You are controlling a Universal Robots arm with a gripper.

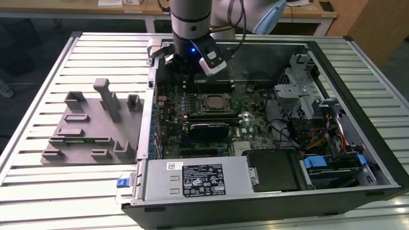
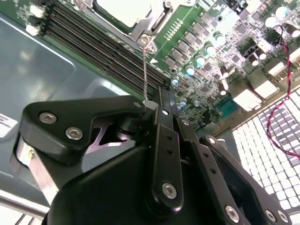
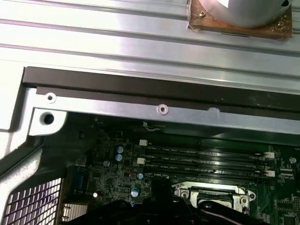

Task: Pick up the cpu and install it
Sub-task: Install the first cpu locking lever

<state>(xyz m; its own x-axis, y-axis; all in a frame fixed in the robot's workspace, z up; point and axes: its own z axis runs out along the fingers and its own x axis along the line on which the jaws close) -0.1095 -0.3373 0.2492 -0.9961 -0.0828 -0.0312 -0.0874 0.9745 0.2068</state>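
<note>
Pincer: The pincer hung from the arm low over the back of the motherboard, above the memory slots and near the socket. It was pressed together and carried nothing.

Cpu: The cpu showed as a pale grey square lying flat inside the socket's metal frame, near the middle of the board. In the second wrist view the cpu sat level within that frame. I judged it to be in its seat, since a chip has to lie flat and square there for the contacts to meet.

Rod: A thin metal rod ran from the socket's corner toward the pincer. It was probably the latch lever, but I could not tell whether the pincer touched it.

Case: The computer case lay on its side with the open face up, which left the board reachable from above.

Tray: A grey tray rested on the slatted bench, to the exterior view's left of the case and well apart from the pincer. Its moulded holders probably kept parts at fixed spots for picking.

Progress: I judged the picking done and the work to be at the socket.
</note>
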